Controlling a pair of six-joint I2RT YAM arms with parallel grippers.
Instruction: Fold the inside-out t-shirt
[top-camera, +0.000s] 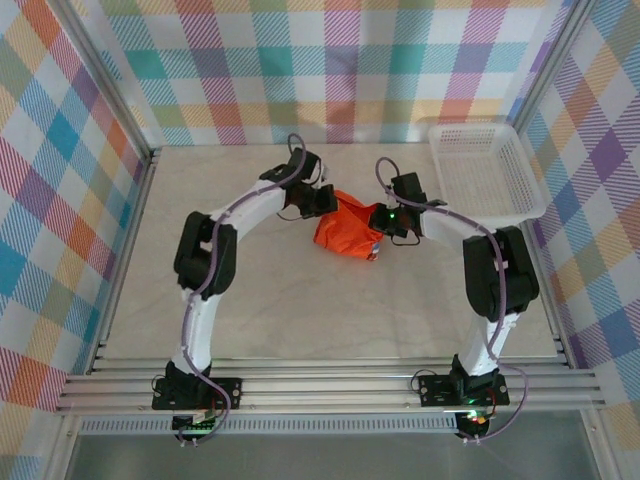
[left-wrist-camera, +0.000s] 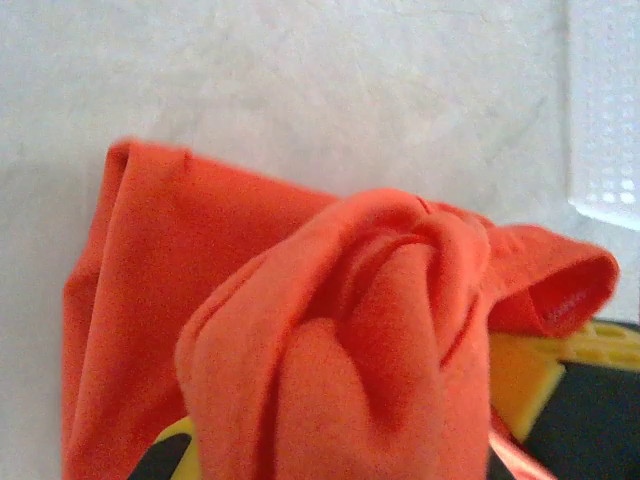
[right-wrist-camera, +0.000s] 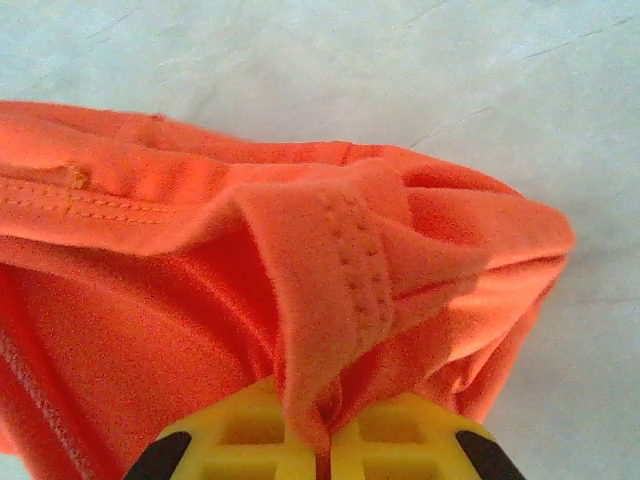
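Pale marbled table (top-camera: 300, 310), plaid walls (top-camera: 330, 60) — white basket (top-camera: 485, 170), bunched t-shirt (top-camera: 345, 235)

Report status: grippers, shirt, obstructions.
Right gripper shut on t-shirt seam. Left gripper buried in fabric, grip unclear. Shirt wadded between them, not folded. White basket far right, apart.

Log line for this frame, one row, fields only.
state: not folded | t-shirt: bunched on table | left claw: holding bunched fabric | right claw: pinching stitched hem

Your t-shirt (top-camera: 345, 230) is thin matt knit cloth with stitched hems, the table (top-camera: 300, 320) smooth and pale-marbled, the far-right basket (top-camera: 485, 170) perforated white plastic.
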